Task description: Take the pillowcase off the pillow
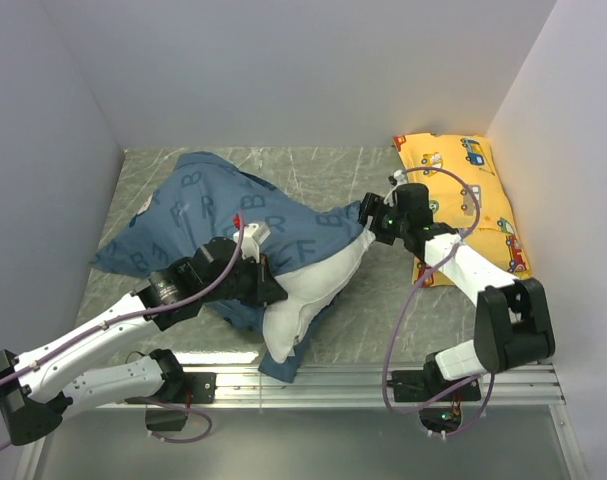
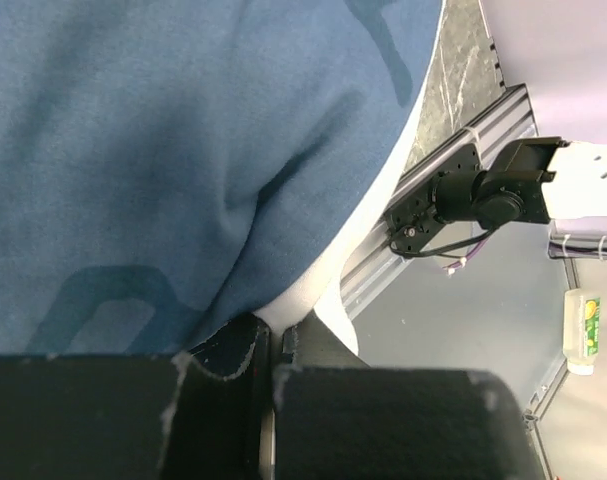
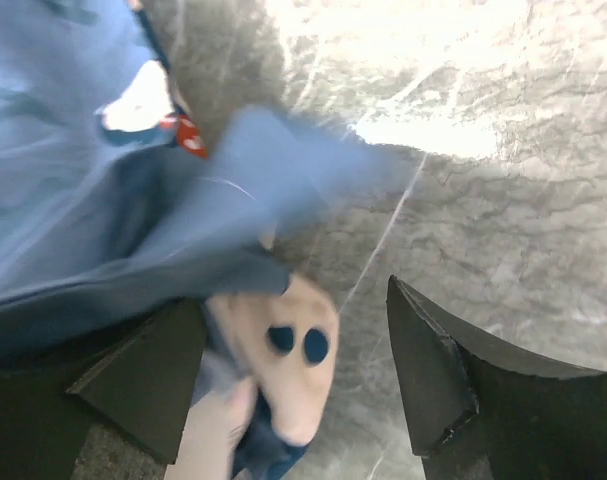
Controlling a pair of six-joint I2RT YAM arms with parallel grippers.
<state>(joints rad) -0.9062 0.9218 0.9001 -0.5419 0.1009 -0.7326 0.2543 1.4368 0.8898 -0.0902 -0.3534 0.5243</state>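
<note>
**Peeling the cover: pillow half bared, a fresh grip needed**

The pillowcase point(image 1: 198, 215) is seen bunched from the middle of the table point(image 1: 383, 320) out toward 10 o'clock in the top view. The pillow point(image 1: 313, 290) is exposed as a white wedge running from the centre down toward 6 o'clock. The step in hand is judged to be the drawing of the cover off the pillow's far half, with roughly half the work left.

The left gripper point(image 1: 273, 290) is closed tight at the line where blue cloth meets white. What is pinched there cannot be told. The right gripper point(image 1: 369, 218), at about 1 o'clock, is held wide open, with a loose fold of the cover lying by one finger and nothing gripped.

A new hold on the cover's open hem is probably called for next, the pillow being pinned while the cloth is pulled toward 10 o'clock.

Dark letters B, R, F and E can be read on the cover. No brand can be read. A yellow car-print pillow point(image 1: 473, 190) is left at 2 o'clock.
</note>
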